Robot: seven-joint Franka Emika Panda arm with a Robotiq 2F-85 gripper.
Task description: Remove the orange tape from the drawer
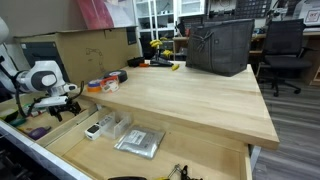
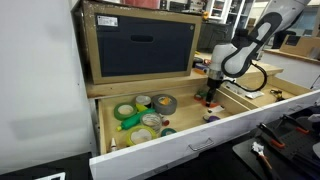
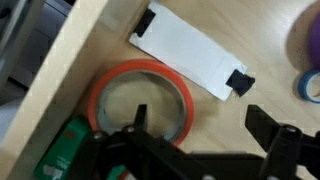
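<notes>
Single arm (image 2: 255,40) comes in from above the benchtop (image 1: 180,95), bent at the elbow, wrist turned straight down into the open drawer (image 2: 200,135). Gripper (image 3: 198,118) points at the drawer floor, low inside the compartment, jaws spread wide, nothing held between them.

Orange tape (image 3: 143,100) lies flat on the drawer floor, right under the gripper, close to a wooden wall of the drawer. In the wrist view one finger (image 3: 138,120) sits over the ring's centre hole and the other finger stands outside the ring on the far side, so the roll's rim is between them. Cannot tell if either finger touches the tape.

Just beside the tape is a flat white strip (image 3: 190,55) with black ends, lying at a slant, right at the ring's edge. A green item (image 3: 65,150) sits next to the tape near the wooden wall. A blue roll (image 3: 310,85) is at the frame edge, well apart.

In an exterior view, green rolls (image 2: 125,112) and a grey roll (image 2: 163,103) lie in another section of the drawer, away from the gripper. A black bag (image 1: 220,45) stands on the benchtop.
</notes>
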